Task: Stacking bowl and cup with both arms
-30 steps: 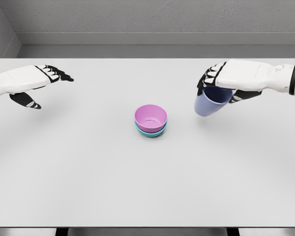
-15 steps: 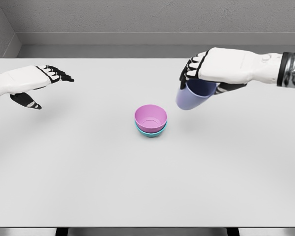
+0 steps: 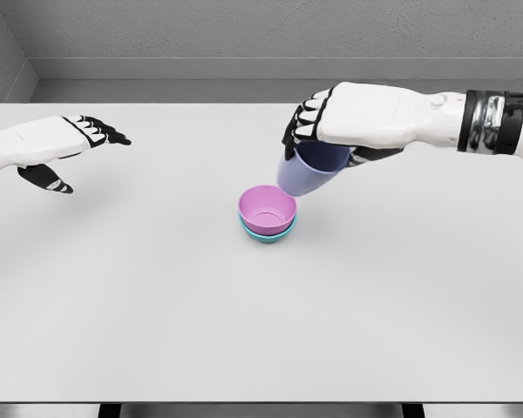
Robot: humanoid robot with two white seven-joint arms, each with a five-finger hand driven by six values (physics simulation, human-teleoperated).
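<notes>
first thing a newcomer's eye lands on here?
The right hand, reaching in above the table's centre, grips a lavender cup tilted just above and right of the stacked bowls. Below it, the pink bowl sits nested in a teal bowl mid-table. The left hand hovers at the far left, fingers open, holding nothing.

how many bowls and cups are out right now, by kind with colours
bowls: 2, a pink bowl nested in a teal bowl at the table's middle
cups: 1, a lavender cup held tilted in the right hand just above and right of the bowls
total: 3
The left hand holds nothing.
</notes>
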